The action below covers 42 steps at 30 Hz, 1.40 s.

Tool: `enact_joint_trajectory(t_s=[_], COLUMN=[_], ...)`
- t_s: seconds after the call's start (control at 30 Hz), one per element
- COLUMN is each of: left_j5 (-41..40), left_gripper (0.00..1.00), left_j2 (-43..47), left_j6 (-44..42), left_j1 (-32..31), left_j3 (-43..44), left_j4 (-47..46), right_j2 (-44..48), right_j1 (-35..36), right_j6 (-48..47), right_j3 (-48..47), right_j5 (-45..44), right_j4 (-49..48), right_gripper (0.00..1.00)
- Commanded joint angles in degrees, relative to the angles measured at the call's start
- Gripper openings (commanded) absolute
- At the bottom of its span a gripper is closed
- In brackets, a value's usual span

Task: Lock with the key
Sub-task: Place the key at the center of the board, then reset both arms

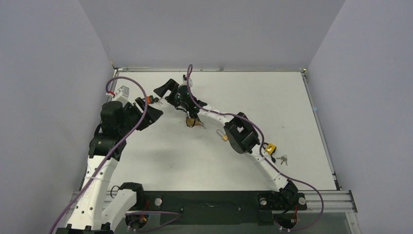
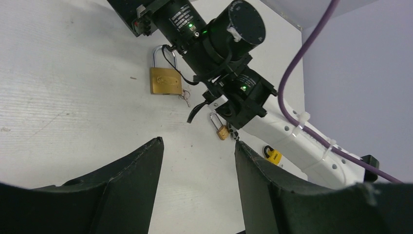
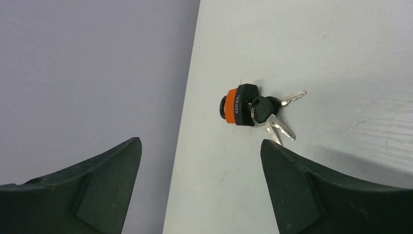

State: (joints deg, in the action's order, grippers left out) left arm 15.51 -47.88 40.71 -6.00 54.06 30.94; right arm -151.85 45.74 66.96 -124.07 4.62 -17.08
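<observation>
An orange and black lock [image 3: 237,105] lies on the table near its left edge, with a black-headed key [image 3: 263,108] in it and two spare keys on the ring. In the top view it [image 1: 144,101] sits between the two grippers. My right gripper [image 3: 200,146] is open and empty, with the lock ahead of its fingertips and apart from them; in the top view it [image 1: 163,92] is just right of the lock. My left gripper [image 2: 197,144] is open and empty above bare table; in the top view it [image 1: 154,112] is just below the lock.
A large brass padlock [image 2: 165,80] with a key ring lies under the right arm [image 2: 214,44]. A small brass padlock [image 2: 221,130] and a yellow padlock [image 2: 274,156] lie farther right. Loose keys [image 1: 283,158] lie beside the yellow padlock [image 1: 270,148]. Walls enclose the table.
</observation>
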Motion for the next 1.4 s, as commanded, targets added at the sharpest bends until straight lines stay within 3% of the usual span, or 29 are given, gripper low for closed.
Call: enact_joint_trajectory(t_s=[0.0,0.13,0.4,0.67,1.0,1.37], left_j5=[1.3,-0.2,-9.8,-17.0,-19.8,-22.6], left_gripper=[0.53,0.53,0.53,0.54,0.54,0.54], left_j2=[-1.3,-3.4,-7.8,-14.7,-21.3,-23.3], left_j6=[0.0,-0.6,-1.2,-3.6,-12.3,-13.0], left_j1=[-1.5,-4.6,-19.1,-29.2,-32.2,-32.3], left_j3=[4.1,5.9,10.0,13.6,18.1,18.4], left_j4=[-4.0,-4.2,-4.8,-5.6,-1.7,2.0], right_j2=[10.9,20.0,43.3,66.5,89.9,98.3], right_j1=[-1.3,-2.5,-7.4,-12.0,-14.6,-15.3], right_j6=[-4.2,-8.1,-11.7,-17.3,-24.0,-24.6], right_j3=[6.4,17.1,45.7,65.8,75.7,77.8], right_j5=[2.4,1.6,0.3,-4.2,-11.4,-12.9], right_j4=[-4.1,-4.7,-9.3,-3.4,11.4,15.6], right_gripper=[0.88,0.89,0.90,0.90,0.92,0.92])
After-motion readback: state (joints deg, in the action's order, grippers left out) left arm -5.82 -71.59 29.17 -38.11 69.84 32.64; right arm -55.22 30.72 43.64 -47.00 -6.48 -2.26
